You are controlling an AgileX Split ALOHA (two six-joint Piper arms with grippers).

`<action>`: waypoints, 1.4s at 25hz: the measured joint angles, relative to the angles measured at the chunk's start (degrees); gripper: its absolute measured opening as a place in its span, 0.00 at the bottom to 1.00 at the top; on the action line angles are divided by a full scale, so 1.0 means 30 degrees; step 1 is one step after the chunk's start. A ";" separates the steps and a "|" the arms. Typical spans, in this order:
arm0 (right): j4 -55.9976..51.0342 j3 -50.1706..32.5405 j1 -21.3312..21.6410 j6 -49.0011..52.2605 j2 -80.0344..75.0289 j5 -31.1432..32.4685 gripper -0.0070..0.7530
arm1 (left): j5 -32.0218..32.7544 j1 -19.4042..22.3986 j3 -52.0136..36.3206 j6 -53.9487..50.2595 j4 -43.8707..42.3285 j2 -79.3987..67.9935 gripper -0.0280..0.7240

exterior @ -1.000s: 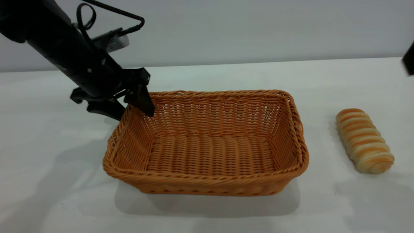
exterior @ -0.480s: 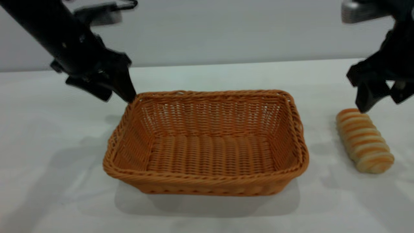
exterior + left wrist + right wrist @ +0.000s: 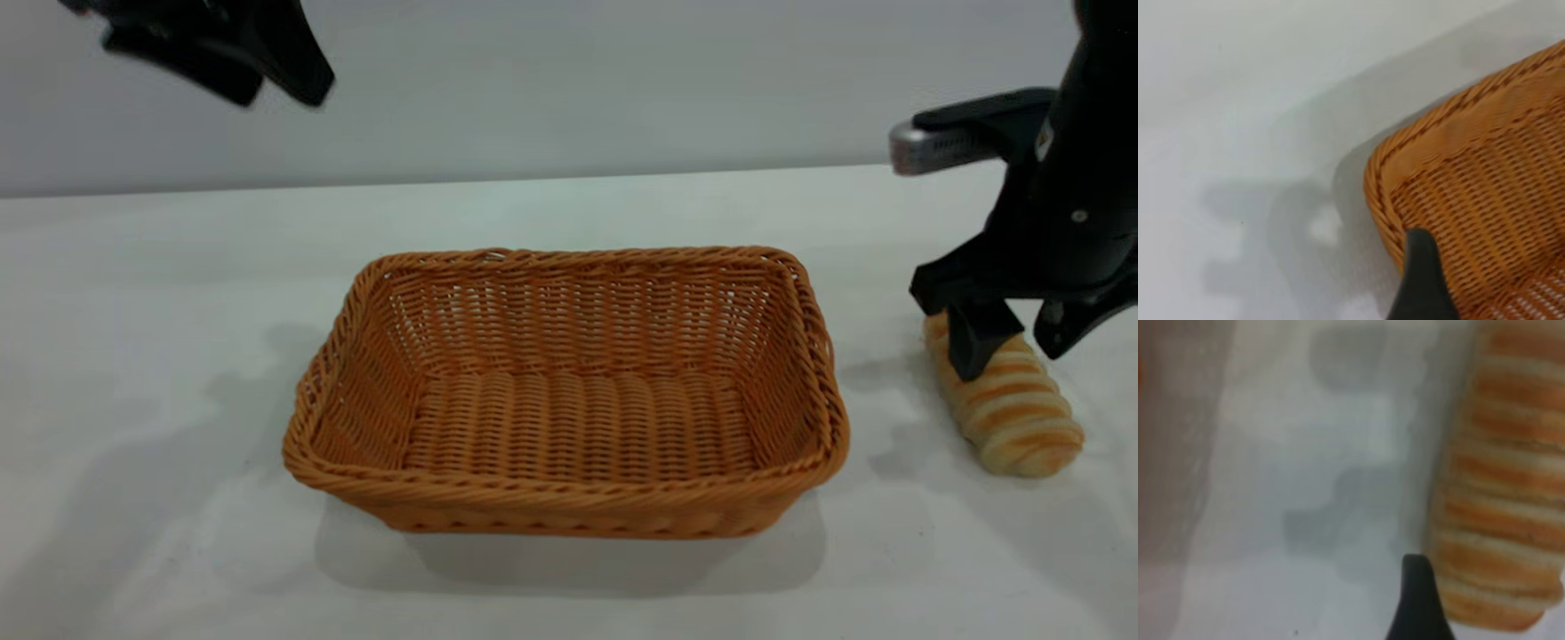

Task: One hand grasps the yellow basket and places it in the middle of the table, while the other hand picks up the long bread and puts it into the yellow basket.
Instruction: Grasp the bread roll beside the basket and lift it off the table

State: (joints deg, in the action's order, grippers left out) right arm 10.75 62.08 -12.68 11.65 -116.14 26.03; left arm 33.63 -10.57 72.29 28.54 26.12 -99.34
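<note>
Right pincer (image 3: pixel 1009 351) spread, straddling long bread (image 3: pixel 1009 409) at frame right. Left pincer (image 3: pixel 258 67) upper left, grip unreadable. Yellow basket (image 3: pixel 569 498) centre on desk (image 3: pixel 178 533).

Plain pale grey wall (image 3: pixel 569 80) runs behind the far edge of the work surface, spanning the whole exterior view. No markings on it. Soft grey shadows (image 3: pixel 178 418) lie on the white surface, left of centre.

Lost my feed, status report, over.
Left gripper open, raised clear. Right gripper open, straddling long bread. Yellow basket mid-table, empty. Nothing blocking.
</note>
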 joint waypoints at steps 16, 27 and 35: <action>0.0545 0.1913 0.1305 -0.0130 -0.3047 0.0020 0.78 | 0.2370 0.0000 -0.0032 -0.0479 0.1091 0.3800 0.82; 0.0459 0.2175 0.1305 -0.0136 -0.3959 -0.0326 0.43 | 0.4111 0.0000 -0.0032 -0.0479 0.2932 0.6065 0.82; 0.1041 0.2180 0.1273 -0.0136 -0.3819 0.0146 0.09 | 0.5200 0.0000 -0.0056 -0.0482 0.1959 0.6383 0.82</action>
State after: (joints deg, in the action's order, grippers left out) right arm 13.87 68.62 -8.86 11.24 -127.60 26.46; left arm 49.23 -10.57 72.13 27.09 32.00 -80.20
